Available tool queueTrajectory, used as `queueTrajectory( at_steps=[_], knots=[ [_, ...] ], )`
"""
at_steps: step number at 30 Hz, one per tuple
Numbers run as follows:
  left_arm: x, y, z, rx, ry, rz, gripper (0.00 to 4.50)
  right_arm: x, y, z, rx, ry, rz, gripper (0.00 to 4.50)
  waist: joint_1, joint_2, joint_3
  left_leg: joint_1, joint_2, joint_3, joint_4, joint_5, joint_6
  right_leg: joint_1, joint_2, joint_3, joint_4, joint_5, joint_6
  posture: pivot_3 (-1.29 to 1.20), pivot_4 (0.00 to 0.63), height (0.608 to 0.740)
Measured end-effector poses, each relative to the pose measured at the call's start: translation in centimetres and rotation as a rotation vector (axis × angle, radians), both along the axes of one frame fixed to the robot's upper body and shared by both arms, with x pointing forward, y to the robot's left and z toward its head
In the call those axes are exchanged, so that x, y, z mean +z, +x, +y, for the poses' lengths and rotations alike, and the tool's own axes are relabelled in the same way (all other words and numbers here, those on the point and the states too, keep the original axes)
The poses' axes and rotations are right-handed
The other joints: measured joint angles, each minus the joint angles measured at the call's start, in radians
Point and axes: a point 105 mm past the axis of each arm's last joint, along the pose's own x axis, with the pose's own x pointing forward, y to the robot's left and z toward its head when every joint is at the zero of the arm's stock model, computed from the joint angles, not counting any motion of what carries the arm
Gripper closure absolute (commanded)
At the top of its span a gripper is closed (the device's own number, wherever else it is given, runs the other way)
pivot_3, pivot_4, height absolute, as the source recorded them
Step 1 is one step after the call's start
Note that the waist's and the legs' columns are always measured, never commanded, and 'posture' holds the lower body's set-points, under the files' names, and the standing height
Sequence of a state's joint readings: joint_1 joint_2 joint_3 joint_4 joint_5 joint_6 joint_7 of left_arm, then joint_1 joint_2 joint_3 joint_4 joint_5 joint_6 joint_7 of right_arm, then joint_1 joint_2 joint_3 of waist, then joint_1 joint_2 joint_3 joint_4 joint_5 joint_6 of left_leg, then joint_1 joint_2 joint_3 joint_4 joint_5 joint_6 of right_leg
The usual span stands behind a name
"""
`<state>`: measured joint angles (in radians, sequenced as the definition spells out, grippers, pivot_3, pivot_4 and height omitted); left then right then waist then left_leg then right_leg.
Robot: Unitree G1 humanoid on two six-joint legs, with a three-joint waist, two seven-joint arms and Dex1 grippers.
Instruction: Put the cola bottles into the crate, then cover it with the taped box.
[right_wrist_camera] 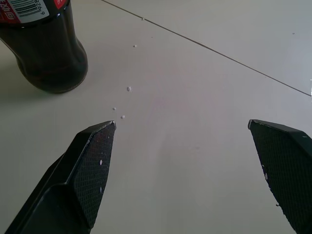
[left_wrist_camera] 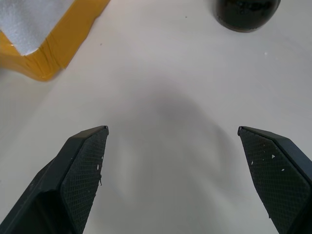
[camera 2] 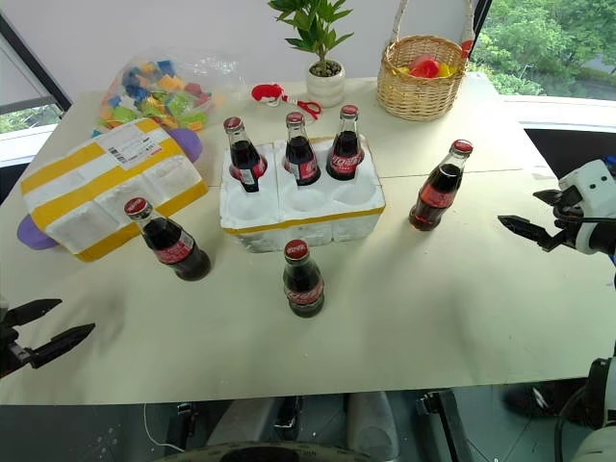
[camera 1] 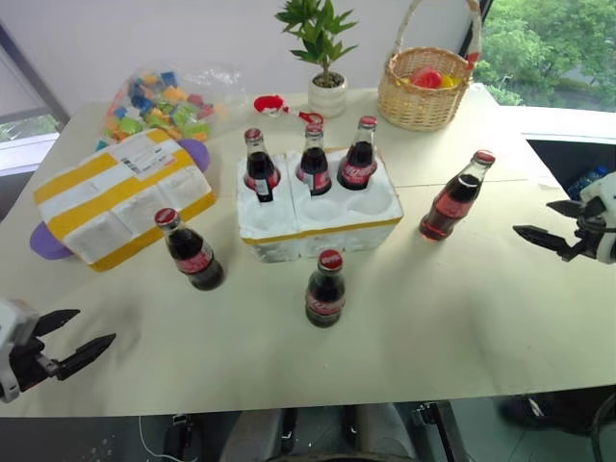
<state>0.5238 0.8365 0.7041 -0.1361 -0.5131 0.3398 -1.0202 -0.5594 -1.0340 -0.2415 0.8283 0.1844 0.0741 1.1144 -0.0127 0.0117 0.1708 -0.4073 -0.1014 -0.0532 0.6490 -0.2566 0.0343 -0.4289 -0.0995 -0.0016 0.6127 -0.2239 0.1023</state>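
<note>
The crate [camera 1: 318, 241] sits mid-table, with three cola bottles [camera 1: 314, 161] upright in its back row of wells and the front wells empty. Three more stand loose on the table: one left of the crate [camera 1: 191, 252], one in front of it [camera 1: 325, 289], one to its right [camera 1: 454, 199]. The taped box [camera 1: 120, 197] lies at the left. My left gripper [camera 1: 94, 325] hovers open near the front left edge, its wrist view showing the box corner [left_wrist_camera: 48, 44] and a bottle base [left_wrist_camera: 246, 12]. Open too, my right gripper [camera 1: 532, 218] hangs right of the rightmost bottle [right_wrist_camera: 46, 48].
A woven basket [camera 1: 423, 87] with fruit, a potted plant [camera 1: 322, 58] and a bag of colourful blocks [camera 1: 164, 101] line the back of the table. A small red item [camera 1: 279, 104] lies by the plant. A purple object [camera 1: 43, 241] pokes out under the taped box.
</note>
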Motion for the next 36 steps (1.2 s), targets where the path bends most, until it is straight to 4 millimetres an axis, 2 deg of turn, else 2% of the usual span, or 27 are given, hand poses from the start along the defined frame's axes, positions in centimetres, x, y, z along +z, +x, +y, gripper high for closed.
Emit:
queueTrajectory(
  at_steps=[8, 21, 27, 30, 32, 36],
  knots=[
    [0.3, 0.8, 0.2, 0.043, -0.003, -0.049, 0.04, 0.2, 0.3, -0.1, -0.019, -0.006, -0.016, 0.00, 0.001, 0.000, 0.000, 0.000, 0.000, 0.000, 0.000, 0.000, 0.000, 0.000, 0.000, 0.000, 0.000, 0.000, 0.000, 0.00, 0.150, 0.732],
    [0.3, 1.1, -0.2, 0.032, -0.056, -0.030, 0.04, -0.3, 0.3, -0.1, -0.037, 0.016, -0.012, 0.00, 0.001, 0.000, 0.000, 0.000, 0.000, 0.000, 0.000, 0.000, 0.000, 0.000, 0.000, 0.000, 0.000, 0.000, 0.000, 0.00, 0.150, 0.732],
    [2.4, 2.8, -1.8, -0.024, -0.121, -0.097, 0.04, 0.0, 0.1, 0.2, -0.012, 0.045, -0.003, 0.00, 0.002, 0.000, 0.000, 0.000, 0.000, 0.000, 0.000, 0.000, 0.000, 0.000, 0.000, 0.000, 0.000, 0.000, 0.000, 0.00, 0.150, 0.732],
    [3.8, 3.6, -3.0, -0.075, -0.168, -0.122, 0.04, 1.6, -0.5, 0.6, 0.032, 0.074, 0.000, 0.00, 0.002, 0.001, 0.001, 0.000, 0.000, 0.000, 0.000, 0.000, 0.000, 0.000, 0.000, 0.000, 0.001, 0.000, 0.000, 0.00, 0.150, 0.732],
    [4.7, 4.2, -3.9, -0.137, -0.166, -0.115, 0.04, 3.9, -1.7, 1.3, 0.105, 0.107, 0.002, 0.00, 0.004, 0.004, 0.002, 0.000, 0.000, 0.000, 0.000, 0.001, 0.001, -0.001, 0.000, 0.000, 0.001, 0.000, 0.000, 0.00, 0.150, 0.732],
    [5.2, 5.2, -6.5, -0.293, -0.160, -0.087, 0.04, 8.8, -4.5, 5.1, 0.318, 0.153, -0.009, 0.00, 0.004, 0.005, 0.002, 0.000, 0.001, 0.000, -0.001, 0.000, 0.000, -0.001, 0.001, 0.000, 0.001, 0.000, 0.000, 0.00, 0.150, 0.732]
  ],
)
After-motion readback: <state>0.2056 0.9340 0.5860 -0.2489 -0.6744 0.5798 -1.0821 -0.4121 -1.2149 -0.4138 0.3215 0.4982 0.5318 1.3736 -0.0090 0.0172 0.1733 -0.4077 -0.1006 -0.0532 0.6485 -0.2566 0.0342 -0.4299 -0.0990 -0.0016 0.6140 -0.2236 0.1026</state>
